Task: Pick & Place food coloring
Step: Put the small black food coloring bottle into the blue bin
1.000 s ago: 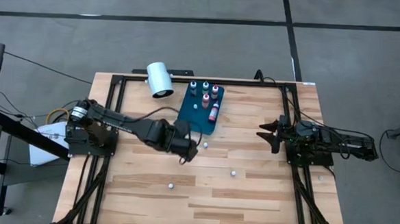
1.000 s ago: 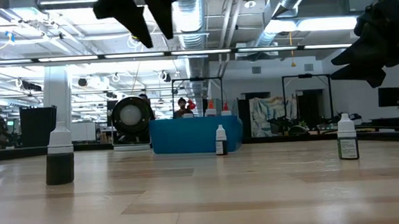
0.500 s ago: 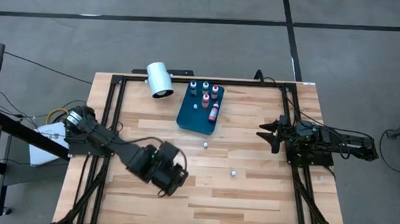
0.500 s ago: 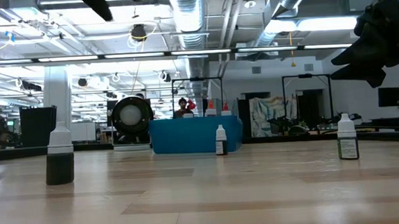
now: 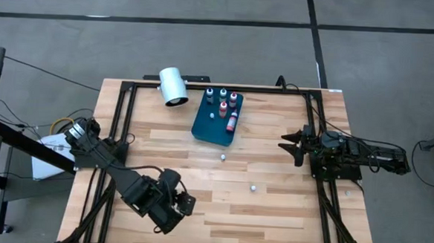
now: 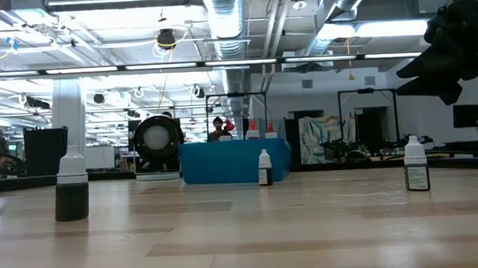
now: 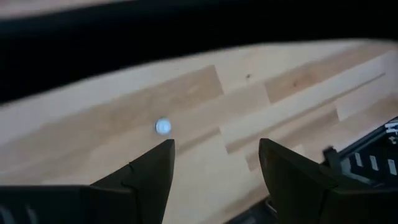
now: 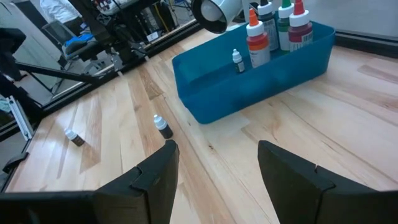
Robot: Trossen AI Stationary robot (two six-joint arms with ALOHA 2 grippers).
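The left gripper (image 5: 180, 207) hangs over the near left part of the table (image 5: 272, 214), its fingers (image 7: 149, 171) spread with bare wood showing between them and nothing pinched. One small bottle (image 5: 185, 202) stands just beside its tip, on the far side; in the left wrist view the bottle's pale cap (image 7: 163, 126) shows just ahead of the fingertips. The near edge of the table lies close on this gripper's other side, so room there is short, while open boards stretch away to its right. Two more small bottles stand loose mid-table, one (image 5: 253, 188) well to the left gripper's right and another (image 5: 222, 157) farther off, just short of the blue tray (image 5: 205, 128). The tray sits near the far edge, well apart from both grippers, with bottles (image 5: 222, 99) standing in its back part, one red bottle (image 5: 232, 122) lying flat and a small one (image 5: 211, 114) beside it. A white cylinder (image 5: 173, 86) lies at the far edge just left of the tray. The right gripper (image 5: 286, 142) waits at the right side, fingers (image 8: 152, 177) spread and empty, pointing toward the tray across clear wood.
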